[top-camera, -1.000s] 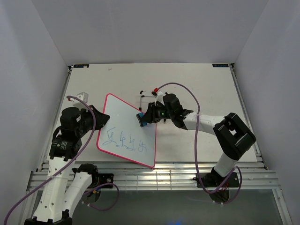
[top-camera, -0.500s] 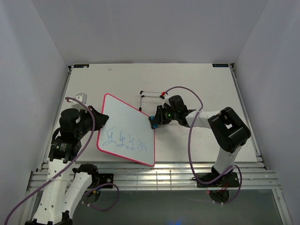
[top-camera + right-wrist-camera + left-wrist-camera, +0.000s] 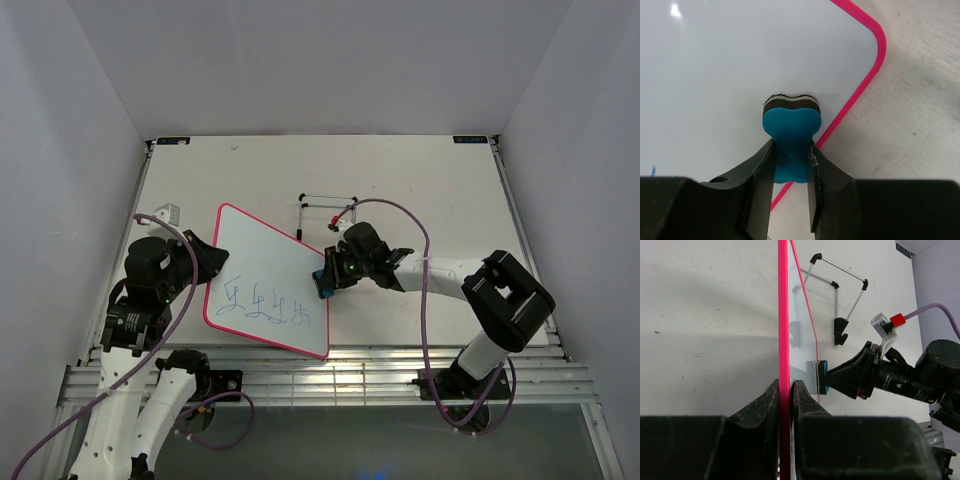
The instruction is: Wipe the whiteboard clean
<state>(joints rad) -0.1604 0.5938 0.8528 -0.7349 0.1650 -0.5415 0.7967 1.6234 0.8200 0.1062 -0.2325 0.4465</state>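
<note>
The whiteboard (image 3: 265,265), white with a pink-red frame, is held tilted left of centre, with blue-green scribbles (image 3: 265,308) near its lower edge. My left gripper (image 3: 207,262) is shut on its left edge; in the left wrist view the frame (image 3: 784,340) runs edge-on between the fingers (image 3: 769,400). My right gripper (image 3: 327,275) is shut on the blue bone-shaped eraser (image 3: 320,280). In the right wrist view the eraser (image 3: 790,132) presses its dark felt against the board (image 3: 715,75) near the right frame edge.
A thin silver wire stand (image 3: 325,208) stands on the table behind the board, also in the left wrist view (image 3: 837,300). The purple cable loops over my right arm.
My right gripper with the eraser moved from the board's upper right down along its right edge. The board has tilted slightly with my left gripper.
</note>
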